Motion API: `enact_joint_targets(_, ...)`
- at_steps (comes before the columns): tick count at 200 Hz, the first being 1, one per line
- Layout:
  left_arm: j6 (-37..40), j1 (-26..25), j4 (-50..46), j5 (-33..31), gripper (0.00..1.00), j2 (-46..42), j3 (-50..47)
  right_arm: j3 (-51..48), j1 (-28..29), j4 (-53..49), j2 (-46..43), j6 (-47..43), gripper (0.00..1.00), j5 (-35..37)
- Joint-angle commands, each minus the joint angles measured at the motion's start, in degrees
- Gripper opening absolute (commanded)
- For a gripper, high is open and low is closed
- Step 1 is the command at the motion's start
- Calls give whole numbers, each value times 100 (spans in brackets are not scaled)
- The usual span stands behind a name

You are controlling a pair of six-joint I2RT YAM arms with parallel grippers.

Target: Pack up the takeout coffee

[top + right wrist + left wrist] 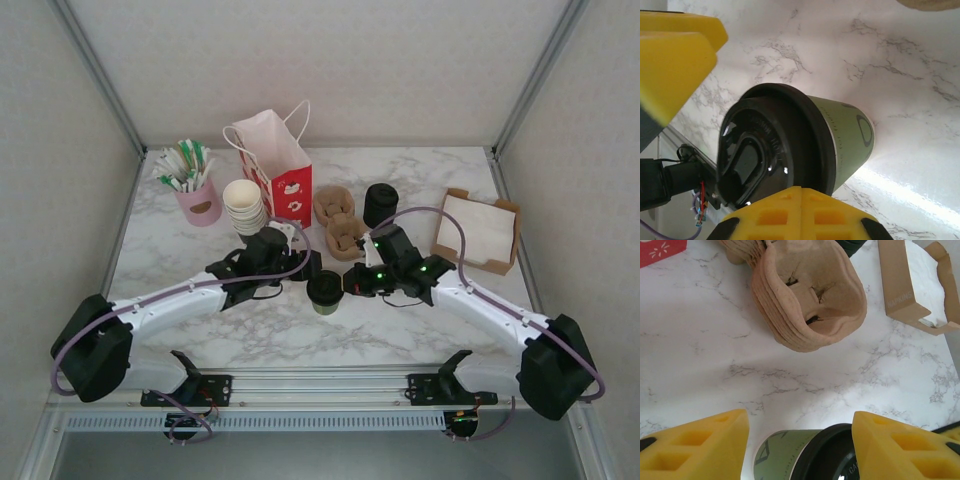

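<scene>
In the desk's point(300, 345) front half, the left gripper point(800, 440) is part open near the cup point(324, 290); the right gripper point(801, 200), clenched empty, crowds its lid point(760, 150) and could tip it.

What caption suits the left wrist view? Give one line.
Left gripper part open near the lidded takeout coffee, stacked pulp cup carriers and a napkin box beyond.
</scene>
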Motion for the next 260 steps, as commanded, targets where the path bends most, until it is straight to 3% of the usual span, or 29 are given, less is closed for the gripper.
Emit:
enact_joint_targets(1,-187,-104,-1,31,57,-232,-181,29,-43,144,148,50,0,-134)
enact_joint_targets(137,-845,-352,204,-73,57,-907,-1353,206,-53,220,1091,-41,0,-169)
enact_joint_targets(217,-1071,-362,-155,-377,65,-1539,-1468,1413,-46,-140,1619,-429,0,-216)
enact_joint_targets(260,-1108,-363,-322,-540,66,-1609,-1472,1679,-52,-601,1481,-607,0,194)
